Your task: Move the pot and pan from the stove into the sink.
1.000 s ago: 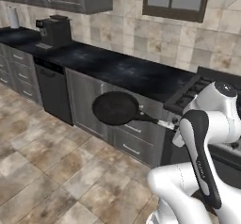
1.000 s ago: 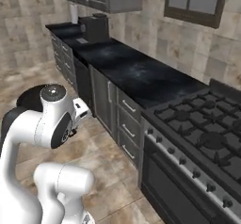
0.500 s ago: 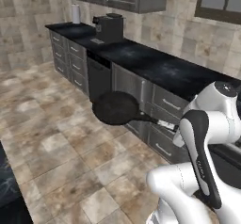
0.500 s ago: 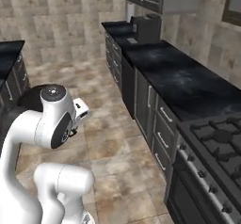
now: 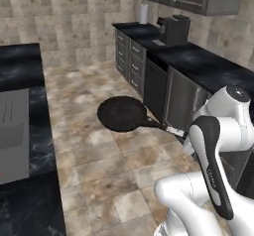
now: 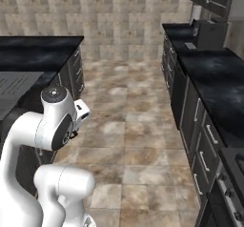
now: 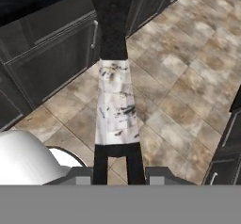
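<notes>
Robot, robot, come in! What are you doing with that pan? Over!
Gripper shut on the pan's handle. Pan held level above the tile floor. Sink off to the left. Open floor between, nothing in the way.

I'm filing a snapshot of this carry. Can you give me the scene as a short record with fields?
held object: shallow black round frying pan, gripped by its straight dark handle with the pale whitish middle
hand: hand shut on the pan handle
pan position: in the air over the tiled floor, roughly level
destination: grey rectangular metal sink, at the left in the left base view
sink surround: black marbled counter
</notes>
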You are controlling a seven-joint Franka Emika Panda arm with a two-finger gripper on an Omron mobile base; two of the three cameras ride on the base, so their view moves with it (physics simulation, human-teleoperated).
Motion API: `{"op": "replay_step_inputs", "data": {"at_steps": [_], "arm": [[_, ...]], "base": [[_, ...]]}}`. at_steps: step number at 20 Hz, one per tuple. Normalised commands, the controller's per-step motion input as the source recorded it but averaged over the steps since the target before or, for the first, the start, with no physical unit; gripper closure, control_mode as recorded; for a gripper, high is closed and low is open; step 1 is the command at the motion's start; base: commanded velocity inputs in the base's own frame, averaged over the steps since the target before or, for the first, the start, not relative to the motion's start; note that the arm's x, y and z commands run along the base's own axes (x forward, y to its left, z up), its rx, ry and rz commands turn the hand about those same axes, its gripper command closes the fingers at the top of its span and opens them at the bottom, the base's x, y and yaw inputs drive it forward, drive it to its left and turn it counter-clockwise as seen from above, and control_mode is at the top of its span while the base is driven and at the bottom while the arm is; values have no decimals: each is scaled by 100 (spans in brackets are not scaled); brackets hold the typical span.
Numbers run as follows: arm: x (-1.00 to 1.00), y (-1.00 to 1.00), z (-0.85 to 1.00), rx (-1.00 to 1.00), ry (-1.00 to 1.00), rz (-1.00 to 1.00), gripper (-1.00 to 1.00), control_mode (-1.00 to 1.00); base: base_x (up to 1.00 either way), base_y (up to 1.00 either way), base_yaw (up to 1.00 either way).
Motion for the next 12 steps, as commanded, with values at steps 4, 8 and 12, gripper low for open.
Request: {"op": "replay_step_inputs", "data": {"at_steps": [4,8,12], "arm": [[0,0,0,0,0,0,100,100],[0,0,0,0,0,0,100,100],[0,0,0,0,0,0,100,100]], "base": [[-7,1,28],[0,-10,-1],[15,-56,-19]]}}
